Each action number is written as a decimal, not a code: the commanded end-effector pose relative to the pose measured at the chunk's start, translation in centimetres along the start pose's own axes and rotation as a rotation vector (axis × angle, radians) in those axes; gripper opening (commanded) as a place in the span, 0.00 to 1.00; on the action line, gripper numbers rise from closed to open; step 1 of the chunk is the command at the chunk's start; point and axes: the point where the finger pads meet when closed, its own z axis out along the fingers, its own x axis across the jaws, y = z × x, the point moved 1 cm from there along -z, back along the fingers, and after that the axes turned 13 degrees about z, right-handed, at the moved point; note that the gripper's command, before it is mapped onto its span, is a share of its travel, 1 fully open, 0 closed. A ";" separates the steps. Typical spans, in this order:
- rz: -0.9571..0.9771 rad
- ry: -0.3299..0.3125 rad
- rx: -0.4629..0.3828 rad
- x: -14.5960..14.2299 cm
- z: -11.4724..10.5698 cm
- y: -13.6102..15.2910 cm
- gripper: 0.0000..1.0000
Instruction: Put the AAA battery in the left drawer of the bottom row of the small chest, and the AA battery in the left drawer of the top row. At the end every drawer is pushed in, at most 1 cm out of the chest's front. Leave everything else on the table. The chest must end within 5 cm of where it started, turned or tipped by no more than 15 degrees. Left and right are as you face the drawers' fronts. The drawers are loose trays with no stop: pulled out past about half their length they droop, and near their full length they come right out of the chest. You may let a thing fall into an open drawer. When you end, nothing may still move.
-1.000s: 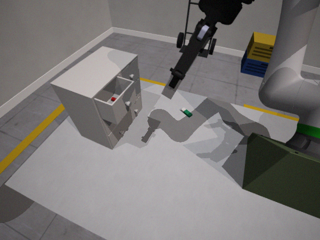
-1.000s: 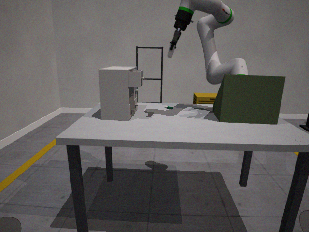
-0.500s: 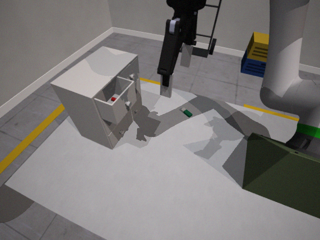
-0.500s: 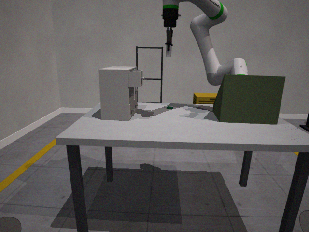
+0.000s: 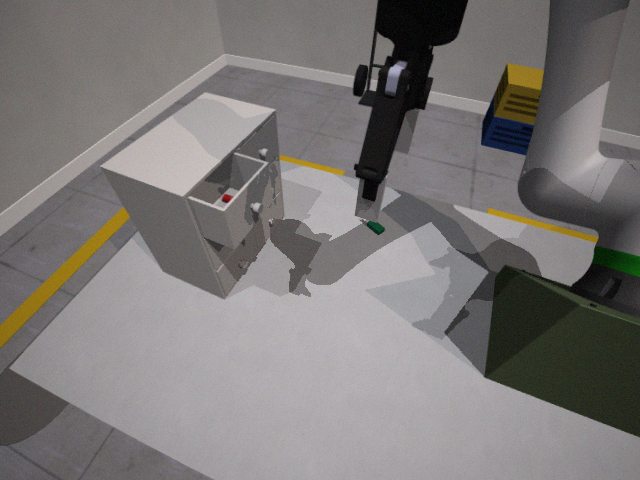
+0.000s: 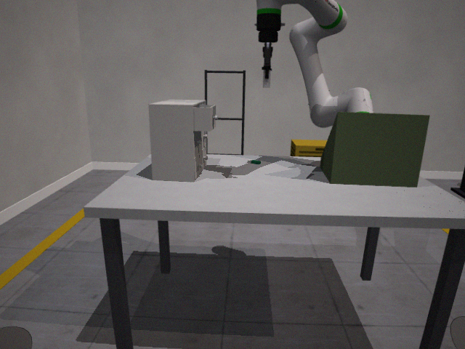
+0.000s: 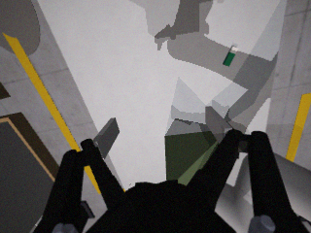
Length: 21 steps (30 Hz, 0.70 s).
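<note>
Green battery (image 5: 376, 226) on table, below open fingers (image 5: 369, 198) (well apart).

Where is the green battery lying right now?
In the top view the green battery lies on the table, between the chest and the green box, below the open tool.

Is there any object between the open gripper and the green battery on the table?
No. The exterior view shows only air between the open gripper, high above, and the green battery lying on the table.
</note>
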 end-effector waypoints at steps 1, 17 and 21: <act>0.002 -0.003 0.005 -0.1 0.6 4.1 1.00; -0.009 -0.097 0.378 -1.0 3.7 1.6 1.00; -0.004 -0.119 0.515 -1.2 6.1 -0.8 1.00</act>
